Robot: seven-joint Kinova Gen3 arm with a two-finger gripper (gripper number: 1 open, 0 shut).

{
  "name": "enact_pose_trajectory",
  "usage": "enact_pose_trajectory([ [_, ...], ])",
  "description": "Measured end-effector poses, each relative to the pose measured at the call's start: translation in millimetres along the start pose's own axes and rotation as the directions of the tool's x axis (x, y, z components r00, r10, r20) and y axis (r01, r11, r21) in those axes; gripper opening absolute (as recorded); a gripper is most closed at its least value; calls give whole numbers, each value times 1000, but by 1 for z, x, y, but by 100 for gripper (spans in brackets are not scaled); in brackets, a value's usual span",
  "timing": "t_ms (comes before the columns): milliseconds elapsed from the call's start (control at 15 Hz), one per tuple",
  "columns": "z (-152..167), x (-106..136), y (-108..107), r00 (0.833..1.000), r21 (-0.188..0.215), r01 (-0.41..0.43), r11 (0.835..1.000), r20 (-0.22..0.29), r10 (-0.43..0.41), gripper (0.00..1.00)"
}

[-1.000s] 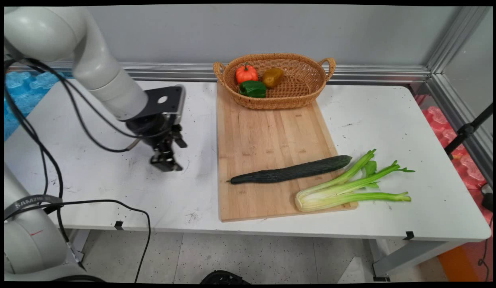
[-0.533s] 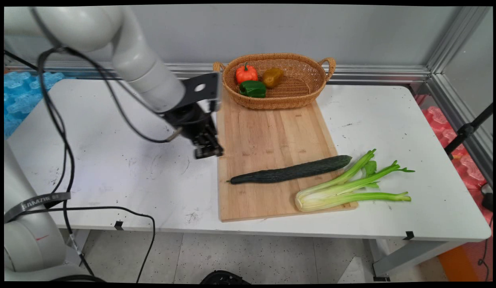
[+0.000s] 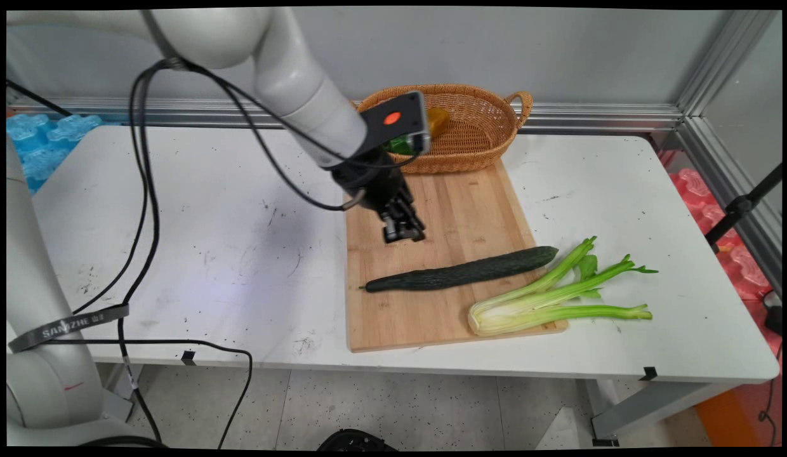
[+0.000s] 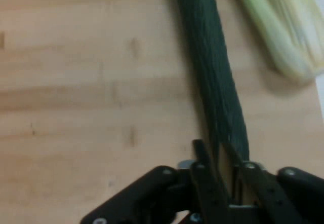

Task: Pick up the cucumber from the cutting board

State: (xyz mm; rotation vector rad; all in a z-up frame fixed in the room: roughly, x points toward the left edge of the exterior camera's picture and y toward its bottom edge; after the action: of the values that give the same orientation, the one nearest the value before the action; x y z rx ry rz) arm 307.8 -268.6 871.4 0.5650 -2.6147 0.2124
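Pincer [image 3: 403, 235] hangs above the bare upper half of the cutting board [image 3: 393, 317], fingers pointed down, not touching the wood. In the hand view the two fingers [image 4: 205, 171] stand nearly pressed together, with only a thin slit between them, and nothing is pinched. No contact with any item.

Nearest item: the cucumber [image 3: 463, 273], lying flat and slantwise across the board just below the pincer in the main view, stem end toward the board's left edge, blunt end at its right edge. In the hand view the cucumber [image 4: 212, 72] runs straight up from between the fingers, so the hand's line appears to be along its length, not across it.

Celery [image 3: 552, 298] lies just beside the cucumber on its near side, cut base on the board's right corner, leafy stalks running out over the white bench [image 3: 178, 254]. Touching or merely close: cannot tell.

Wicker basket [image 3: 489, 127] sits at the board's far end. The hand's mount hides most of its contents; a green pepper [image 3: 400, 145] and a brownish one [image 3: 439, 117] show in part
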Motion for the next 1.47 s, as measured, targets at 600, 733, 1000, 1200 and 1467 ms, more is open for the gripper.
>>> enact_pose_trajectory([
  [600,25,37,2,998,-9,36,999,-52,-37,100],
  [733,33,43,3,997,1,42,999,-58,-42,100],
  [1000,44,48,7,997,14,52,999,-62,-51,100],
  [1200,54,50,11,996,20,52,998,-71,-51,100],
  [1467,71,50,17,996,30,50,998,-80,-47,100],
])
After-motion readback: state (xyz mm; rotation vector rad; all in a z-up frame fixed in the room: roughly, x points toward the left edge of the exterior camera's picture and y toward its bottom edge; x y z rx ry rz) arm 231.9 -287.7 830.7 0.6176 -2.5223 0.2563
